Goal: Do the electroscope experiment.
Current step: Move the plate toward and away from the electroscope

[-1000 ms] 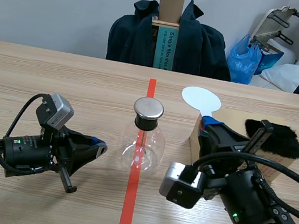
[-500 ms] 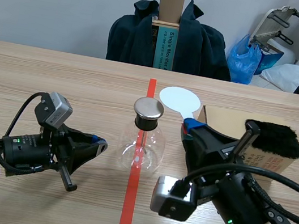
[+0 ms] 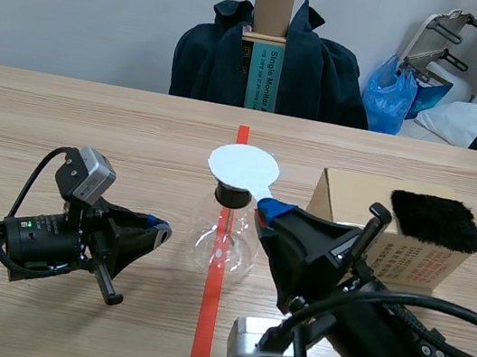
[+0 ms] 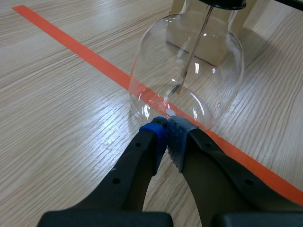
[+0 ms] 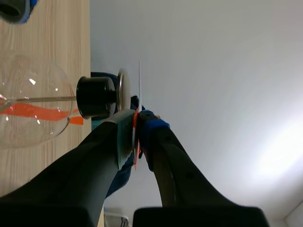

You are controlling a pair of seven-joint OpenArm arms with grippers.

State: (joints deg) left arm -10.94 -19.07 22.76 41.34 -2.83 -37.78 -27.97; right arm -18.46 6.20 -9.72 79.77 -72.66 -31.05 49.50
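Note:
The electroscope, a round glass flask (image 3: pixel 225 234) with a black stopper, stands on the red tape line at the table's middle. A white round disc (image 3: pixel 242 165) on a handle hovers over its top and hides the metal cap. My right gripper (image 3: pixel 271 212) is shut on the disc's handle. In the right wrist view the disc (image 5: pixel 139 85) shows edge-on beside the metal cap (image 5: pixel 121 90), gripper (image 5: pixel 136 124) clamped on it. My left gripper (image 3: pixel 156 231) lies low, left of the flask. Its fingers (image 4: pixel 166 130) are shut on nothing, tips at the base of the flask (image 4: pixel 189 71).
A cardboard box (image 3: pixel 353 202) with a black furry pad (image 3: pixel 437 221) on it stands right of the flask, behind my right arm. Beyond the far table edge are a chair with a dark jacket (image 3: pixel 316 72) and a blue bag (image 3: pixel 389 98).
My right arm has swung left with the white disc, from above the cardboard box to over the flask's cap. The left arm has kept still.

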